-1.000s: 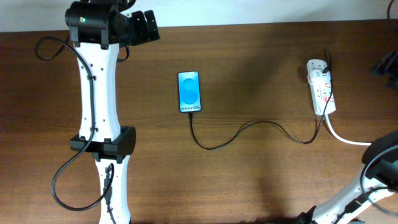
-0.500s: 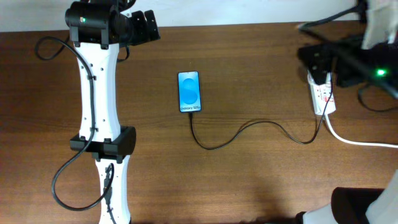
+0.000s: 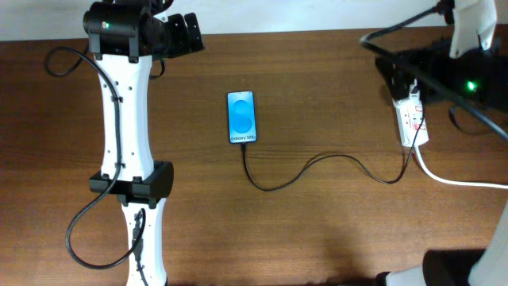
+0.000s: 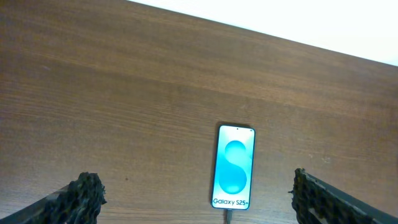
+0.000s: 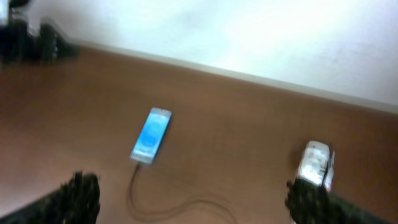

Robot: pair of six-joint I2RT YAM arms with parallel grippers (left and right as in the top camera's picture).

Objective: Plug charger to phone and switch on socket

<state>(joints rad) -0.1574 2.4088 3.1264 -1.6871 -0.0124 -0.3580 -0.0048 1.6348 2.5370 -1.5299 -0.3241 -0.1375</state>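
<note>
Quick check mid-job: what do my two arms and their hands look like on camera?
Left arm: white links, black joint collars, a loose black cable looping alongside. Right arm: white link, black wrist housing with a green light. Left hand and right hand: black, rough-textured fingers.

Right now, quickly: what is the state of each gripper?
Left gripper: open, holding nothing.
Right gripper: open, holding nothing.
</note>
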